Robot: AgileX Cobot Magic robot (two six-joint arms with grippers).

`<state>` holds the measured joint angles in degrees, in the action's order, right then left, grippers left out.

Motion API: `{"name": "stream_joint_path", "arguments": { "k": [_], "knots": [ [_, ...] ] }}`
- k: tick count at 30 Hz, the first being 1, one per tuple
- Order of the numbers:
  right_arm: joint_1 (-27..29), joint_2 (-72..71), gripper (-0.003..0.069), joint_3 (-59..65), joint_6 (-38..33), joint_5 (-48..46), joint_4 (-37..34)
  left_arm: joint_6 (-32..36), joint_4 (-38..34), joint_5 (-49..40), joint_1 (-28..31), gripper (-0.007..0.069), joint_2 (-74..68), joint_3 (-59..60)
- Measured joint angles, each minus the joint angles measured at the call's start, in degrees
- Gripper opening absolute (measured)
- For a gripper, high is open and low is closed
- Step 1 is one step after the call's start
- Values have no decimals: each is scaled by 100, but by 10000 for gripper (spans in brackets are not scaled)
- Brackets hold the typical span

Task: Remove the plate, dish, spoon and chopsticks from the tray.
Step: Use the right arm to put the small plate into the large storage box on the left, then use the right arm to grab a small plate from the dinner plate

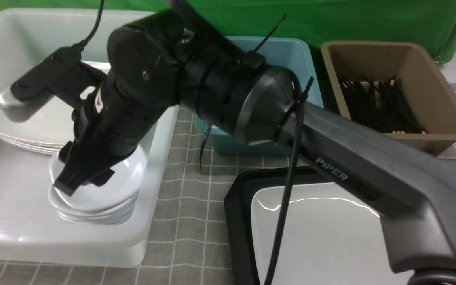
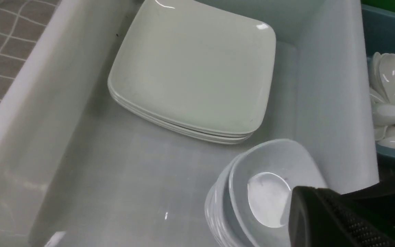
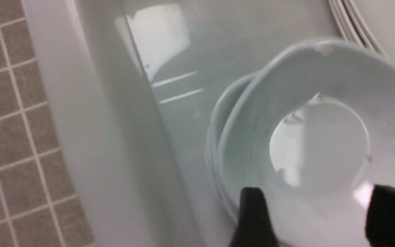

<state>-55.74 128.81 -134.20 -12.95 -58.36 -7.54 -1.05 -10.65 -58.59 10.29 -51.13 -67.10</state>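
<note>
**Sorting stage, dish set down.** Your right hand reaches across the worktop into the white tub. Its jaws are spread wide and grip nothing, directly above the dish. The dish sits nested on top of the dish stack, beside the stacked plates. Like goes with like here, so each pile sits compact and is less likely to tip. The plate lies flat on the tray, close to you, and is probably next to go. Its low rim will likely call for a shallow grip at the edge. Your left hand is closed and idle. Neither spoon nor chopsticks shows on the visible part of the tray, though the arm hides much of it.
</note>
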Motion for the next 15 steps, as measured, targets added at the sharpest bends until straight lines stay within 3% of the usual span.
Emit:
{"name": "stream_joint_path", "arguments": {
  "k": [2,4,7,10,12,15],
  "knots": [
    [6,-174,514,-215,87,-575,109,151,-180,5,-7,4,0,0],
    [29,-438,505,-344,229,-848,346,331,-368,11,-74,4,-6,0],
    [140,-1028,360,-312,392,-848,1029,568,-654,16,-285,4,-17,0],
    [611,-1792,115,178,776,-848,1695,794,-897,-29,-760,4,-54,0],
    [886,-2127,72,547,816,-848,1771,867,-938,-65,-995,4,-80,13],
    [1768,-3190,35,2101,691,-848,1916,998,-954,-89,-1733,4,-150,210]
  ]
}}
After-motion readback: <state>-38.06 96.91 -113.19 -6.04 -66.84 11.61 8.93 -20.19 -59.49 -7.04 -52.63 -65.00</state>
